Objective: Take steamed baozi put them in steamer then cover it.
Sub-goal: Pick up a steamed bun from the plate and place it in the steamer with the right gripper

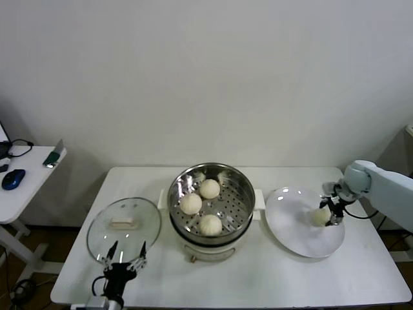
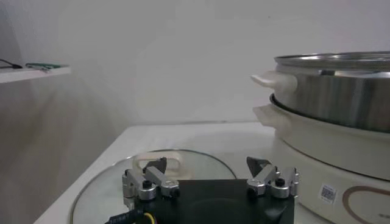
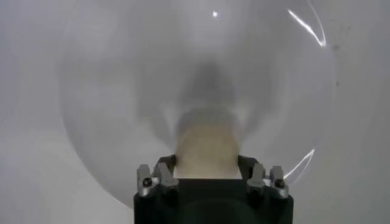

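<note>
While three baozi [image 1: 200,205] were already laid in the steamer [image 1: 240,194], the fourth [image 1: 321,216] was pinched on the plate [image 1: 290,236] to its right by the right gripper [image 1: 328,214], and the lid [image 1: 124,223] to its left was left beneath the wide-open left gripper [image 1: 126,254].

Steamer [image 1: 211,205]: large round shiny steel pot on a white base with side handles, upright at tabletop centre, uncovered. Perforated tray visible inside.

Baozi, four, off-white, smooth, domed. Three lie on the tray: one far [image 1: 209,188], one left [image 1: 190,204], one near [image 1: 210,225], each apart from the others. Fourth baozi [image 1: 321,216] sits well right of the steamer, on the white plate [image 1: 297,226].

Cover [image 1: 123,223]: clear glass lid, metal rim, cream oblong handle at centre; lies flat on the tabletop, handle up, just left of the steamer.
</note>
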Controlling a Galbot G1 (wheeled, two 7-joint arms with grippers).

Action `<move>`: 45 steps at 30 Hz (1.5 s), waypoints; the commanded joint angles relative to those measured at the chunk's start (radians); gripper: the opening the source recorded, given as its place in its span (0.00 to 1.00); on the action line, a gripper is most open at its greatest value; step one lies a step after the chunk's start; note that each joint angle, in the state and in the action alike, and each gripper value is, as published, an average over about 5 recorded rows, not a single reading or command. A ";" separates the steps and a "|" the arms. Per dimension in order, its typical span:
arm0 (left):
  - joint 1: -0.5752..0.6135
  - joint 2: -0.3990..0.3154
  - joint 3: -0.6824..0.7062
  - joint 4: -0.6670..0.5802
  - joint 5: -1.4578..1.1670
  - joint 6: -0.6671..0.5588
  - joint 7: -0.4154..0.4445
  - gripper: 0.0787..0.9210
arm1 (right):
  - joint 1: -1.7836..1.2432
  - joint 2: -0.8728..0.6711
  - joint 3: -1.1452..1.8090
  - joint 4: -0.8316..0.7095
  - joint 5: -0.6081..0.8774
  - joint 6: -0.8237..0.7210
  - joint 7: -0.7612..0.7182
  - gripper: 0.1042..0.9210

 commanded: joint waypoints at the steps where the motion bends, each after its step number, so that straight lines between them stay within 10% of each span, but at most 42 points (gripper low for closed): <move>1: -0.004 0.004 -0.001 0.000 -0.003 0.003 0.000 0.88 | 0.324 -0.041 -0.274 0.182 0.180 -0.052 0.010 0.70; 11: -0.017 0.014 0.000 -0.002 -0.011 0.014 0.003 0.88 | 1.027 0.126 -0.702 0.446 0.553 -0.143 -0.013 0.68; 21: -0.021 0.020 -0.002 -0.006 -0.025 0.014 0.003 0.88 | 1.027 0.301 -0.544 0.647 0.763 -0.270 0.067 0.68; 45: -0.014 0.014 -0.010 -0.014 -0.029 0.013 0.001 0.88 | 0.611 0.424 -0.516 0.594 0.573 -0.377 0.222 0.68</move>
